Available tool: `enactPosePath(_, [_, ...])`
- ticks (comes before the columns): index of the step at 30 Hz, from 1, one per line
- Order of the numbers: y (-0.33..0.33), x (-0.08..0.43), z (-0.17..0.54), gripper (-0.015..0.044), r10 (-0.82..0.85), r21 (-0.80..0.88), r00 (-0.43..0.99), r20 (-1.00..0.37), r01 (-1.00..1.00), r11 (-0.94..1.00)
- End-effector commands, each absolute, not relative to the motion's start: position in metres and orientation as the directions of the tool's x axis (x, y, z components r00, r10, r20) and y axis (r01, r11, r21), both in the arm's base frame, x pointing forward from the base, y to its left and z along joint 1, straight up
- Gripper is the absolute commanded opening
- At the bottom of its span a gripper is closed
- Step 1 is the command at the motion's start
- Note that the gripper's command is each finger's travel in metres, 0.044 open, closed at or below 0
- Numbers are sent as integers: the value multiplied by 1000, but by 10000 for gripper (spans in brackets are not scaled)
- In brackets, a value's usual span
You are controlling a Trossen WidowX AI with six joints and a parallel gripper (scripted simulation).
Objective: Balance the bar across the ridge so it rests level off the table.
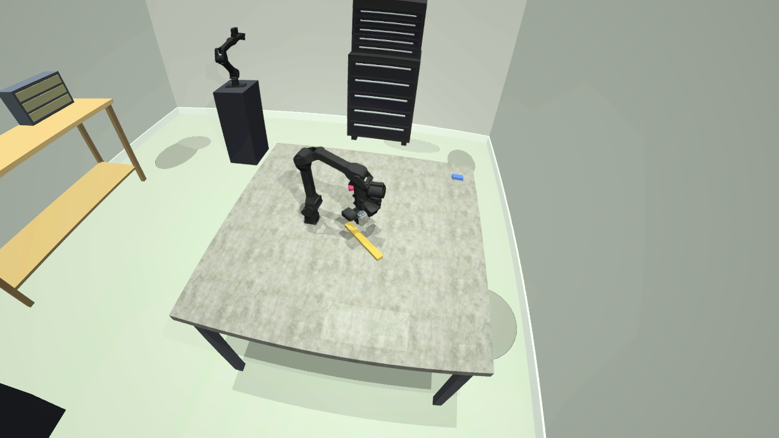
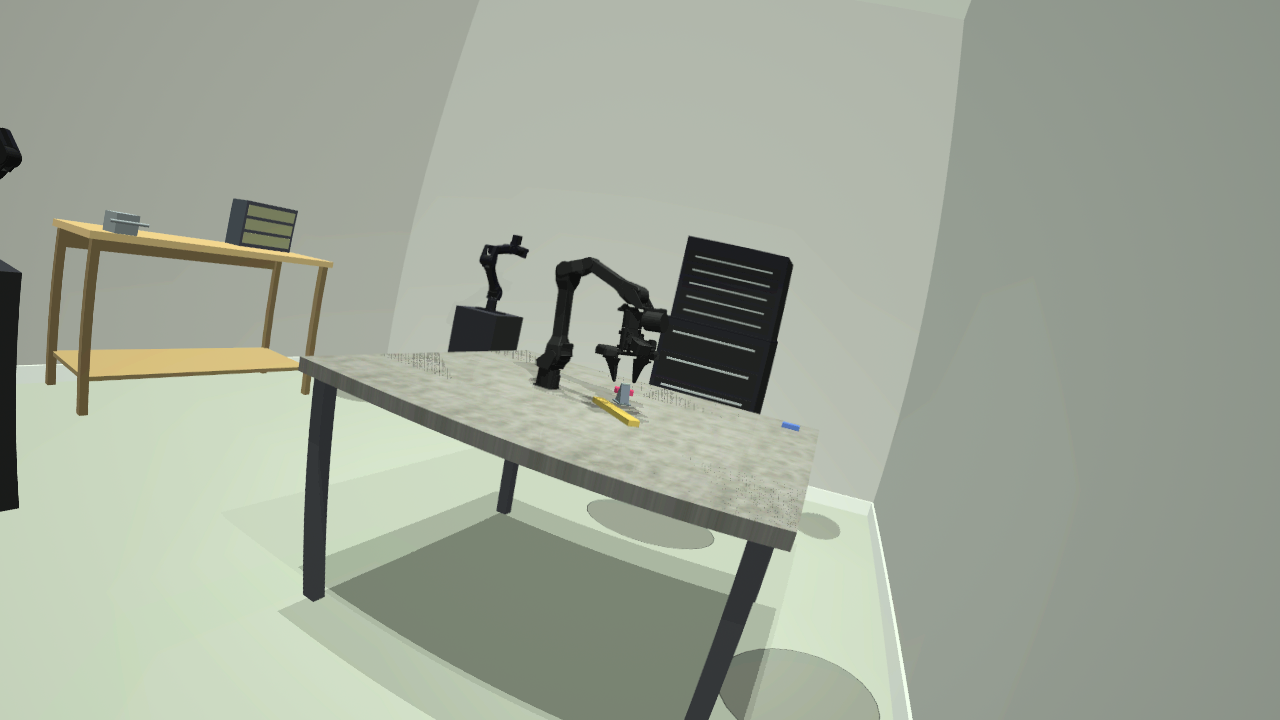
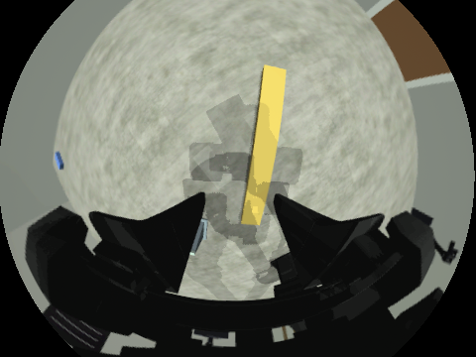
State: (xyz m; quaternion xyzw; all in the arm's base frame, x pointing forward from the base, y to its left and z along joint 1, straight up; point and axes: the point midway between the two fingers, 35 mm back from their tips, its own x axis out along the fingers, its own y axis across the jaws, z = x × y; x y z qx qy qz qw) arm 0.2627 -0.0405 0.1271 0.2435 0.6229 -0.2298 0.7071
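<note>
1. While the arm (image 1: pixel 327 163) is bending over the middle of the table (image 1: pixel 305 294), the gripper (image 3: pixel 232 225) is hanging just above the surface with its jaws released and spread, grasping nothing.
2. Seen from the wrist view, the near end of the yellow bar (image 3: pixel 265 146) is lying between the two dark fingers, while the rest of the bar is running away across the table.
3. Lying flat on the mottled grey table, the bar (image 1: pixel 363 239) is pointing diagonally toward the near right in the top view.
4. Standing just beside the far end of the bar, the small grey ridge (image 2: pixel 622 392) is sitting directly under the gripper (image 2: pixel 628 368); the bar (image 2: pixel 616 411) is not resting on it.
5. Sitting just behind the ridge, a small pink block (image 1: pixel 350 187) is partly hidden by the arm.
6. Lying well apart from these, a small blue block (image 1: pixel 457 177) is resting near the far right corner of the table.
7. Standing against the far wall, a black drawer cabinet (image 1: pixel 386 70) is rising behind the table.
8. Standing to the far left of the table, a dark pedestal (image 1: pixel 240 122) is carrying a second arm (image 1: pixel 228 54).
9. Standing at the left wall, a wooden bench (image 1: pixel 54 179) is carrying a small drawer unit (image 1: pixel 36 97).
</note>
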Motion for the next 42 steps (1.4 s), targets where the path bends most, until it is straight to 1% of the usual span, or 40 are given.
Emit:
enactPosePath(1, [-53, 261, 125, 315, -18, 43, 87, -996, 652, 757])
enactPosePath(8, [-73, 255, 118, 315, -8, 13, 27, -1000, 693, 721])
enactPosePath(18, [-74, 256, 74, 315, -8, 13, 27, -1000, 693, 721])
enactPosePath(42, [-74, 256, 47, 315, -8, 13, 26, -1000, 693, 721])
